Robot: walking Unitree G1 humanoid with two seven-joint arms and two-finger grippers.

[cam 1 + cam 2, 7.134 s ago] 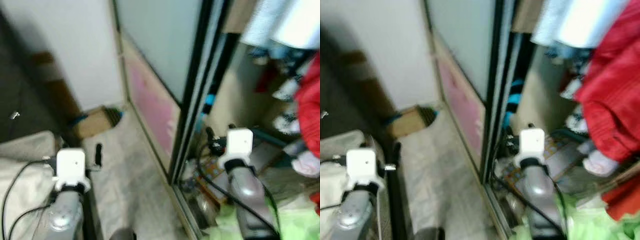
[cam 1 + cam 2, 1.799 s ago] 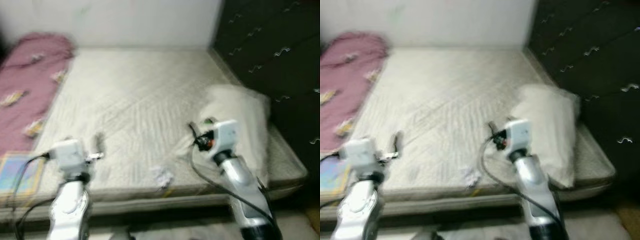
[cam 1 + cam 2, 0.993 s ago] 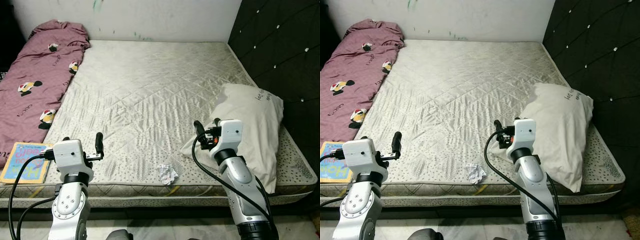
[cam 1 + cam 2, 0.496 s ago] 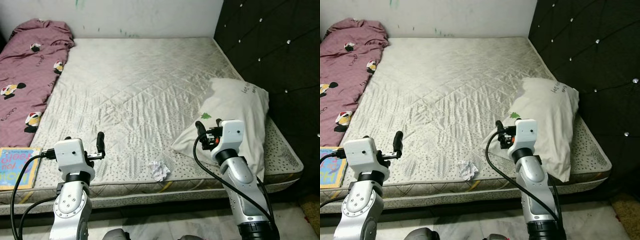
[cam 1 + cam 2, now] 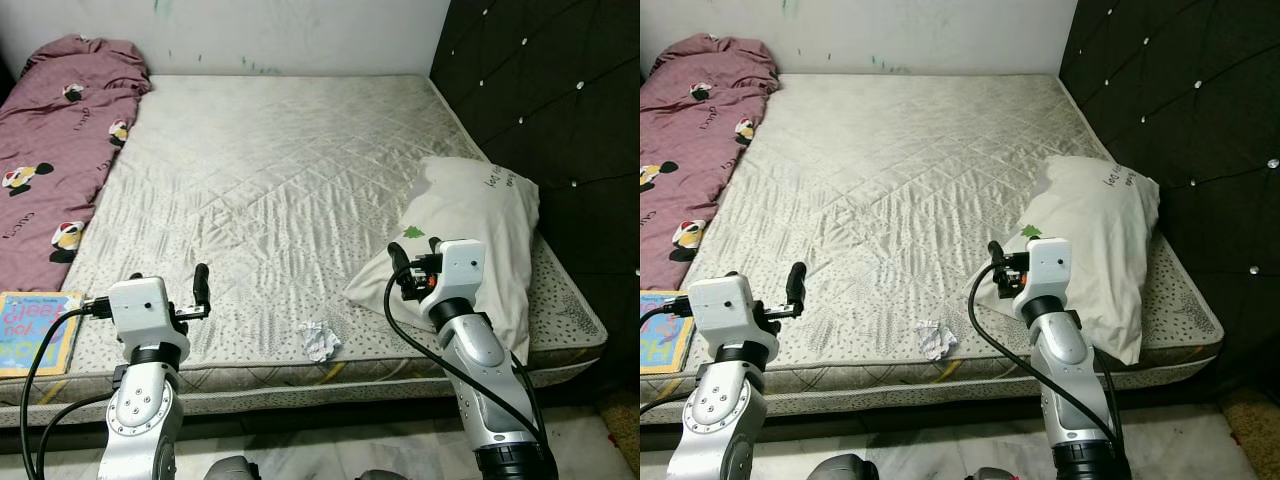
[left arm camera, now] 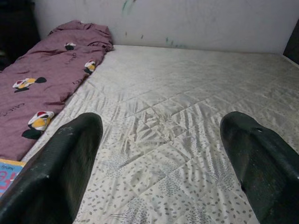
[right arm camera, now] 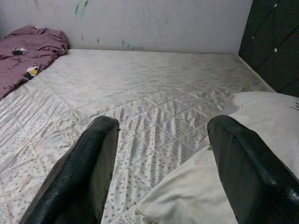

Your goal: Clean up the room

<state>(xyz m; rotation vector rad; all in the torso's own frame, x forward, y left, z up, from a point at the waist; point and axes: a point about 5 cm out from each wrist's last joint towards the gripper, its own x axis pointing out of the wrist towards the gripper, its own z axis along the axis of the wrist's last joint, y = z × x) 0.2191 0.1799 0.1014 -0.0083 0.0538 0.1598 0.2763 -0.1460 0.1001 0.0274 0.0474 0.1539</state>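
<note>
The right gripper (image 7: 159,163) hangs with its two black fingers spread wide and nothing between them, low and right of centre in the head views, just above the near corner of the white pillow (image 5: 470,245). The left gripper (image 6: 159,168) is spread just as wide and empty, at the lower left over the front edge of the mattress (image 5: 290,170). Both look raised in a ready pose, probably so that either can drop onto whatever needs clearing. Between them, near the bottom centre, lies a crumpled paper scrap (image 5: 319,340) close to the mattress edge (likely the first thing to collect). Farther out, a colourful book (image 5: 30,330) sits at the lower left and a maroon blanket (image 5: 55,140) runs up the left side.
</note>
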